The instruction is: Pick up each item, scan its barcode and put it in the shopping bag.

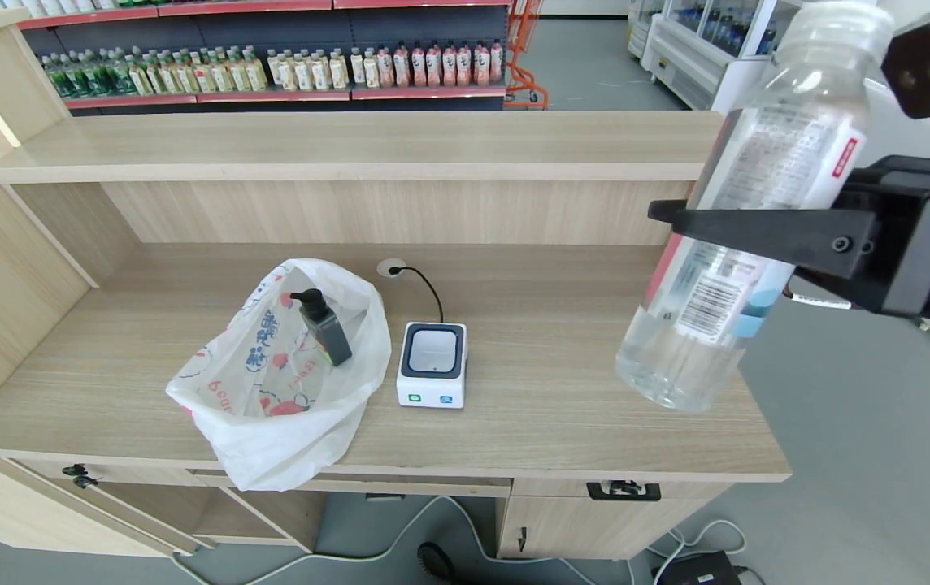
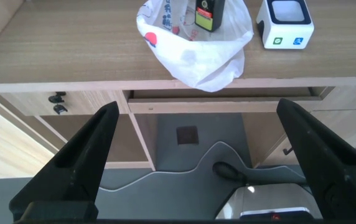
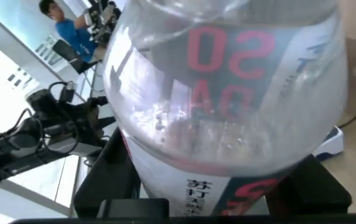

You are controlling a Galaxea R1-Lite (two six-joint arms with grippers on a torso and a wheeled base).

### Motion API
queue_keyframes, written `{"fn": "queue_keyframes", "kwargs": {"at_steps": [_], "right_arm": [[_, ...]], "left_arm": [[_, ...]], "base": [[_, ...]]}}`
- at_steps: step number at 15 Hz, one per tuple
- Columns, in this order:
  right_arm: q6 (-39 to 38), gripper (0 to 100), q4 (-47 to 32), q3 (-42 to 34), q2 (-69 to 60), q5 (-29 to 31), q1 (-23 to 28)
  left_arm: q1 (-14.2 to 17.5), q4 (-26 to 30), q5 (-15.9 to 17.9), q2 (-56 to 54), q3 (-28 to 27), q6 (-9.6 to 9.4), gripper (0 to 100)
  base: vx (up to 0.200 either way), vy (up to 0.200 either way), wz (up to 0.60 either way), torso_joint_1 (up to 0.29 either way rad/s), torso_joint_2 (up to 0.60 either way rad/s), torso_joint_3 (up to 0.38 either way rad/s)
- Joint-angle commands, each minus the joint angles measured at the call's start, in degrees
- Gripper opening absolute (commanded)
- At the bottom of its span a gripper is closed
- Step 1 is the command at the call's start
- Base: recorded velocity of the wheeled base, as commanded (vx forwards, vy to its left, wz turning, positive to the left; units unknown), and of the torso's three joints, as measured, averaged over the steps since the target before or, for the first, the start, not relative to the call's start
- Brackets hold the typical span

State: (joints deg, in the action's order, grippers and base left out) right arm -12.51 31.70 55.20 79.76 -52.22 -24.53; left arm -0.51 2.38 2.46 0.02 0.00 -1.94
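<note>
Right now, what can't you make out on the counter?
Head view: part of the counter top, hidden under the white plastic bag.
Right wrist view: most of the white box scanner, blocked by the clear plastic bottle.
Left wrist view: bag's upper part, cut off by the edge.
</note>
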Motion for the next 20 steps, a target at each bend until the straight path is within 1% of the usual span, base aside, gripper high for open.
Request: {"fn": "queue_keyframes", "kwargs": {"at_steps": [1,2,6,8,9,12,14,20], "right_arm": [[-0.94,0,-0.05,0.44,-3.12,-0.16,-3.51],[-2.52,0,-0.23,0.26,-4.26,-0.16,-5.44],[-13.51,0,-2.78,1.93,-8.48,-0.33,-8.17],[-14.04,0,-5.94,3.86,-8.75,-0.33,-10.10],[-14.12,0,-8.49,5.97,-8.92,0.02,-12.21],[-14.21,0,-9.90,6.06,-9.63,0.02,-13.09],[-14.21,0,-13.41,6.32,-10.77,-0.16,-13.97],[-13.95,0,-14.12,1.67,-14.20,-0.33,-14.58]], "left_arm": [[-0.02,0.00,0.00,-0.02,0.00,0.00,100],[-0.02,0.00,0.00,-0.02,0.00,0.00,100],[-0.02,0.00,0.00,-0.02,0.00,0.00,100],[-0.02,0.00,0.00,-0.02,0.00,0.00,100],[-0.02,0.00,0.00,-0.02,0.00,0.00,100],[-0.02,0.00,0.00,-0.02,0.00,0.00,100],[-0.02,0.00,0.00,-0.02,0.00,0.00,100],[-0.02,0.00,0.00,-0.02,0.00,0.00,100]], "base": [[0.000,0.000,0.00,0.000,0.00,0.000],[0.000,0.000,0.00,0.000,0.00,0.000],[0.000,0.000,0.00,0.000,0.00,0.000],[0.000,0.000,0.00,0.000,0.00,0.000],[0.000,0.000,0.00,0.000,0.00,0.000],[0.000,0.000,0.00,0.000,0.00,0.000],[0.000,0.000,0.00,0.000,0.00,0.000],[0.000,0.000,0.00,0.000,0.00,0.000]]}}
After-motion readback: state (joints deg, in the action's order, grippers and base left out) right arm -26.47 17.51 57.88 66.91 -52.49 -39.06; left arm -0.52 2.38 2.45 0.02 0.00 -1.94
